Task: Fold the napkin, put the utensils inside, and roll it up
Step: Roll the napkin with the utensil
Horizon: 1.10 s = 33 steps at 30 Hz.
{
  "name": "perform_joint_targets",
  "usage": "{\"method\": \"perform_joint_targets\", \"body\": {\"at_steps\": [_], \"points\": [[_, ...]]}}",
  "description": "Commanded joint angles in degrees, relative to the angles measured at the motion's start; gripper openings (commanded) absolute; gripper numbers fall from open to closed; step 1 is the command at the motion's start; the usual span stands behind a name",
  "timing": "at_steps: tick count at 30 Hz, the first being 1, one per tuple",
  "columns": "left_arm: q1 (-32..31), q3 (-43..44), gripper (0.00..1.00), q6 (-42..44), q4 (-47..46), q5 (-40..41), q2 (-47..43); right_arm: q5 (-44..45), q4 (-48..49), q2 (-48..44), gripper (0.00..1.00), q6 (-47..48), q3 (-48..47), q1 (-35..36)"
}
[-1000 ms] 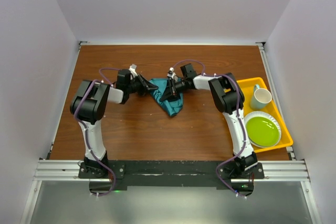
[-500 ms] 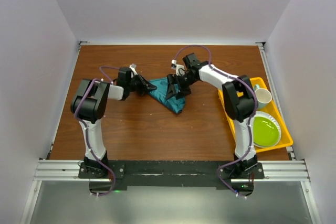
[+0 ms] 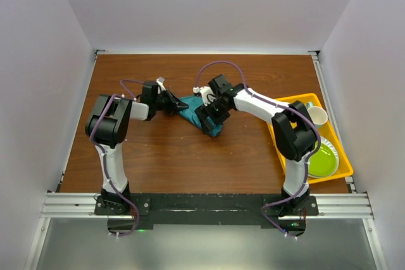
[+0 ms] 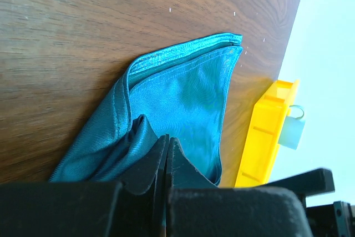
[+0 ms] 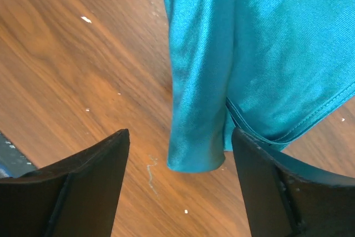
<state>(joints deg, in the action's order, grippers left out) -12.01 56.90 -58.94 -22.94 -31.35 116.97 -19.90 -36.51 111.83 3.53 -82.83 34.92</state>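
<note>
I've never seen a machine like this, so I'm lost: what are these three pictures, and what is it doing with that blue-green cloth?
Two robot arms are bolted to a wooden table. One picture looks down from above; the other two come from a camera on each wrist. The left hand is pinched shut on the cloth napkin. The right hand is open over the napkin's other end, holding nothing. At the right, a yellow tray carries a cup and a green plate.

Two arms on show: left arm (image 3: 112,165) and right arm (image 3: 292,172), white links, chunky black joints, purple cables (image 3: 220,62) looping along them, black bases at six o'clock, black wedge-shaped fingers (image 5: 72,192).
</note>
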Motion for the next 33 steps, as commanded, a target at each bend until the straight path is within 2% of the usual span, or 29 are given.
{"method": "perform_joint_targets", "body": {"at_steps": [1, 2, 5, 8, 9, 16, 20, 22, 23, 25, 26, 30, 33], "points": [[0.4, 0.0, 0.00, 3.7, 6.7, 1.3, 1.9, 4.7, 0.0, 0.7, 0.73, 2.7, -0.5, -0.2], [0.4, 0.0, 0.00, 3.9, 6.9, 1.2, 1.9, 5.0, -0.2, 1.0, 0.66, 2.7, -0.8, -0.2], [0.5, 0.0, 0.00, 4.2, 7.0, 1.0, 1.9, 6.3, -1.5, 2.4, 0.54, 3.0, -2.3, -0.2], [0.5, 0.0, 0.00, 4.3, 7.0, 0.8, 2.0, 6.9, -2.0, 3.9, 0.48, 2.6, -3.4, -0.6], [0.6, 0.1, 0.00, 4.4, 7.0, 0.7, 2.1, 6.9, -1.9, 4.1, 0.44, 2.3, -3.7, -0.9], [0.9, 0.0, 0.00, 5.3, 7.6, 0.5, 2.6, 7.2, -2.8, 7.8, 0.32, 1.1, -5.1, -3.0], [1.2, 0.0, 0.00, 5.4, 7.6, 0.3, 3.0, 7.0, -2.8, 10.0, 0.31, 0.4, -5.5, -4.0], [1.3, 0.1, 0.00, 5.3, 7.6, 0.1, 3.1, 6.7, -4.5, 10.0, 0.37, 1.0, -7.1, -4.0], [1.3, 0.3, 0.00, 5.3, 7.6, 0.0, 3.1, 6.7, -4.5, 9.5, 0.47, 1.0, -7.4, -3.8], [1.3, 0.7, 0.00, 5.4, 8.3, 0.1, 3.2, 8.5, -4.6, 6.7, 0.58, 1.2, -8.2, -3.1], [1.3, 0.9, 0.00, 5.5, 8.5, 0.1, 3.2, 9.6, -4.9, 5.8, 0.68, 1.6, -8.6, -2.7], [1.4, 0.9, 0.00, 4.4, 9.1, -0.2, 3.2, 14.5, -3.5, 1.7, 0.82, 5.6, -8.6, 1.3], [1.4, 1.1, 0.00, 2.5, 10.3, -1.0, 3.6, 18.4, 0.5, 0.6, 0.87, 7.8, -7.9, 5.1]]}}
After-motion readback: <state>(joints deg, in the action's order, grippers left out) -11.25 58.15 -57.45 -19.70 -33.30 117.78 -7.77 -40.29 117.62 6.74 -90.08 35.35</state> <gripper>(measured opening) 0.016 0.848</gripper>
